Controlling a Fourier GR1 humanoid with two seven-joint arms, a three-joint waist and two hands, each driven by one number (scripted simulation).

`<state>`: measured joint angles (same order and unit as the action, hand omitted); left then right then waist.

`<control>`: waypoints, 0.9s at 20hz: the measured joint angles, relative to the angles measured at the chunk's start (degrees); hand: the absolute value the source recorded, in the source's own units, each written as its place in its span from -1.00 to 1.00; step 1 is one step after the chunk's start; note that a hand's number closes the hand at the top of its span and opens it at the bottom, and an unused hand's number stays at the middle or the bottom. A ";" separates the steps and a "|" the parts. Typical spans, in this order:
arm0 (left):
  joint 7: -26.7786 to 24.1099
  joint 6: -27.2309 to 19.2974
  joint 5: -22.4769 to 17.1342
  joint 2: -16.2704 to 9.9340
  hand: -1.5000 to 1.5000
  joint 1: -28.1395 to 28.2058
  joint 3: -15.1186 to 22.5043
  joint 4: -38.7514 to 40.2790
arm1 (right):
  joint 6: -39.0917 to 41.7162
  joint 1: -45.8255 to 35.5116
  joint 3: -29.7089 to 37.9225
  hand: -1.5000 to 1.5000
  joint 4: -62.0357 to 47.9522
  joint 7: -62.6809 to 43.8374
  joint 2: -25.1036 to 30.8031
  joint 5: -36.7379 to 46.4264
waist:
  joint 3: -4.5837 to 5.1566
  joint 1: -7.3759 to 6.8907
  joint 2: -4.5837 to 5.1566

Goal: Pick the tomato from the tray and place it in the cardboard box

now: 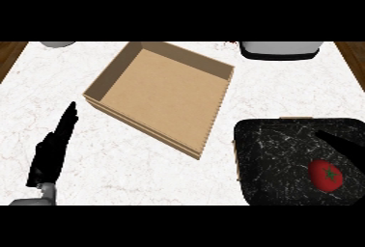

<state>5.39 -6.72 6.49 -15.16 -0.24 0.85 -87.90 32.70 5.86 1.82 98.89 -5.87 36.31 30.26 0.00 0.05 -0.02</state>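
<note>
Cardboard box [160, 96]: one | tomato [326, 175]: one, on tray [274, 159] | left hand [51, 149] fingers straight | right hand [345, 147] unclear

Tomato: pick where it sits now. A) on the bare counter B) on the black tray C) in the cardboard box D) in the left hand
B: the tomato lies on the black tray, right of the box, which holds nothing.

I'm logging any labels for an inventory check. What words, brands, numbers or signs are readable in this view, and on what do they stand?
None: no readable text shows anywhere.
The cardboard box has plain brown walls and floor, with no print.
The black tray bears only pale marbling, no lettering.
The tomato shows only its green star-shaped stem mark, not a sign.
</note>
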 measured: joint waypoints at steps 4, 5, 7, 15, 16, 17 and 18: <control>-0.21 1.37 0.02 0.14 0.00 1.49 -1.13 -1.52 | 1.04 0.37 1.08 -1.00 0.04 0.97 -1.48 1.85 | -0.01 -0.04 -0.01; 0.48 1.76 0.00 0.14 0.00 1.54 -1.52 -2.18 | 1.28 0.25 1.08 -1.00 0.18 0.79 -2.16 2.60 | 0.00 -0.04 -0.01; 1.10 1.21 1.12 1.31 0.00 1.43 -0.87 -2.67 | 0.65 -0.42 -0.18 -1.00 -1.15 1.23 -3.63 4.85 | 0.00 -0.07 -0.01; -0.26 2.62 2.45 2.46 0.00 -0.07 -2.61 -0.25 | 1.08 -0.58 0.28 1.00 -4.86 4.98 -6.25 9.61 | 0.00 0.01 0.00; -1.13 2.65 2.68 2.63 0.00 0.65 -2.77 -0.19 | 0.96 -0.38 0.76 1.00 -4.75 5.65 -6.46 9.74 | 0.04 -0.01 -0.03; -1.21 2.88 2.71 2.68 0.00 0.80 -2.91 -0.20 | -0.16 -0.54 0.46 1.00 -4.86 6.13 -6.90 10.88 | 0.15 0.00 -0.09; -1.27 3.20 2.51 2.45 0.00 0.43 -3.43 0.05 | -1.52 -0.48 0.38 1.00 -4.97 6.92 -7.17 11.88 | 0.16 -0.01 -0.09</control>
<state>4.13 -3.52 9.00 -12.71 0.19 -2.57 -87.85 31.18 5.38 2.20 93.93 1.05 29.14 42.13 0.16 0.04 -0.12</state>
